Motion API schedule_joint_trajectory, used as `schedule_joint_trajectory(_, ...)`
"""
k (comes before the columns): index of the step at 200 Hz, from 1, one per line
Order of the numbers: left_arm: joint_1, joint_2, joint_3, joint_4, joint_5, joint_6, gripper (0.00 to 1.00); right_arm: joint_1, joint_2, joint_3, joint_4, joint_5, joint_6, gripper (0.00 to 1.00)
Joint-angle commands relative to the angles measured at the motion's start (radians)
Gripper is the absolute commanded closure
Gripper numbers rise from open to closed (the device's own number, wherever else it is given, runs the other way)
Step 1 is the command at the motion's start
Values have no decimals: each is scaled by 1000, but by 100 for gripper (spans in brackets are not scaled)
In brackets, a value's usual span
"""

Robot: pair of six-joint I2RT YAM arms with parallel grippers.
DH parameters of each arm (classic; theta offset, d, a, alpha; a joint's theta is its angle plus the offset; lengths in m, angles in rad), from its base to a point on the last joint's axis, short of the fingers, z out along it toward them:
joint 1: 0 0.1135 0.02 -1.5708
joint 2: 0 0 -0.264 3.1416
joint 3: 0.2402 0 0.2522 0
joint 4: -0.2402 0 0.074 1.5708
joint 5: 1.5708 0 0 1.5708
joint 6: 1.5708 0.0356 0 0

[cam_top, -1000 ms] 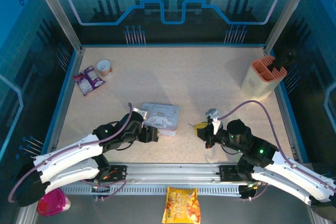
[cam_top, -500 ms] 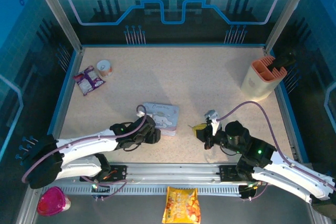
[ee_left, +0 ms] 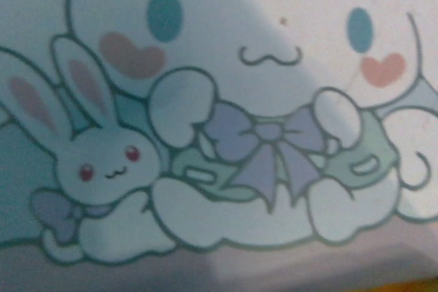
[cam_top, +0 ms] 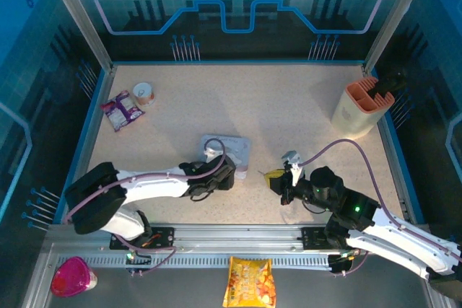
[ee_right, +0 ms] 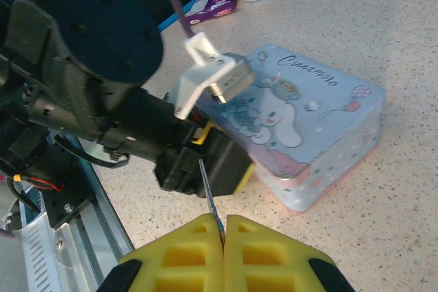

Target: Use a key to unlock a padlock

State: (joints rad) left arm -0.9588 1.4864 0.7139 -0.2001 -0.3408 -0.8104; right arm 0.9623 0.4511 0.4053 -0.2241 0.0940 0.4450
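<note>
Table (cam_top: 303, 113): a flat, pale, speckled surface framed by a blue rim.
Tin (cam_top: 237, 148): rectangular with rounded corners and a glossy pastel lid. It lies flat near the middle of the table's near edge. In your left wrist view the lid's cartoon rabbits appear close up and blurred. In your right wrist view you see the dotted side walls and a pink base band.
Holder (cam_top: 355, 106): an upright orange-and-cream tub at the table's far right corner.
Left gripper (cam_top: 227, 169): a black body with yellow trim, set against the tin's near left side. You cannot tell whether its jaws stand apart or together.
Right gripper (ee_right: 224, 232): yellow ribbed pads, clamped together on the key. It is just right of the tin, near the table's near edge.
Packet (cam_top: 120, 110): purple and crinkled, near the left edge toward the far left corner.
Key (ee_right: 209, 193): a thin silvery blade that stands out from between the yellow pads. Its tip is close to the left gripper, but they do not touch.
Padlock: too small to make out, so you cannot tell where it lies relative to the jaws.
</note>
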Motion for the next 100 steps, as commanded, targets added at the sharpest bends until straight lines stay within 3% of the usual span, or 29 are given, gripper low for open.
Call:
schedule_joint_trajectory(1, -5, 71, 106, 61, -36, 14, 49, 11, -12, 7, 14, -1, 10, 100)
schedule_joint_trajectory(44, -5, 156, 214, 58, -19, 40, 48, 12, -37, 17, -52, 59, 33, 100)
schedule_joint_trajectory(100, -6, 50, 66, 151, 11, -5, 44, 13, -98, -21, -78, 81, 85, 100)
